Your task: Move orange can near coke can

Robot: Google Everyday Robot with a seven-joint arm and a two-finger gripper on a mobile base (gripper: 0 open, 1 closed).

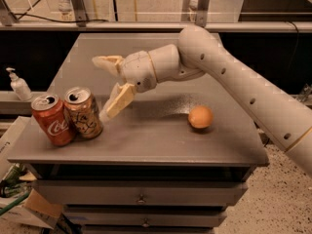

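Observation:
The orange can stands upright near the front left corner of the grey table, touching the red coke can on its left. My gripper is open and empty, lifted above and to the right of the orange can. One finger points down close to the can's right side without touching it. The other finger sticks out to the left, higher up.
A round orange fruit lies on the right part of the table. A white pump bottle stands on a ledge to the left. Drawers run below the tabletop. Boxes and clutter sit on the floor at lower left.

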